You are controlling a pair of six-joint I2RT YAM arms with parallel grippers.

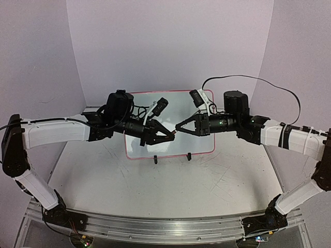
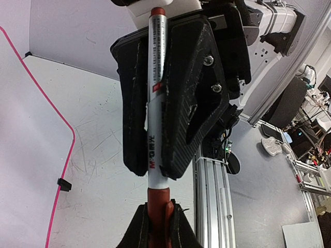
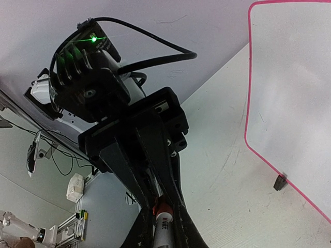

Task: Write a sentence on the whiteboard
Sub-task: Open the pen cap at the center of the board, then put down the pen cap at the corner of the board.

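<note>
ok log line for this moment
left gripper: shut on marker | right gripper: shut on marker | whiteboard: no writing visible

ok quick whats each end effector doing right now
left end effector: closed on the red end of the white plastic marker pen
right end effector: closed on the same pen's barrel

The left gripper (image 1: 168,136) and right gripper (image 1: 181,127) meet tip to tip over the whiteboard (image 1: 201,143), both clamped on one marker (image 2: 155,77), and bar the middle of the board. The table (image 1: 103,181) lies open between the board's black clip feet (image 1: 189,156) and the arm bases. Purple walls (image 1: 41,62) close off the sides and back.
</note>
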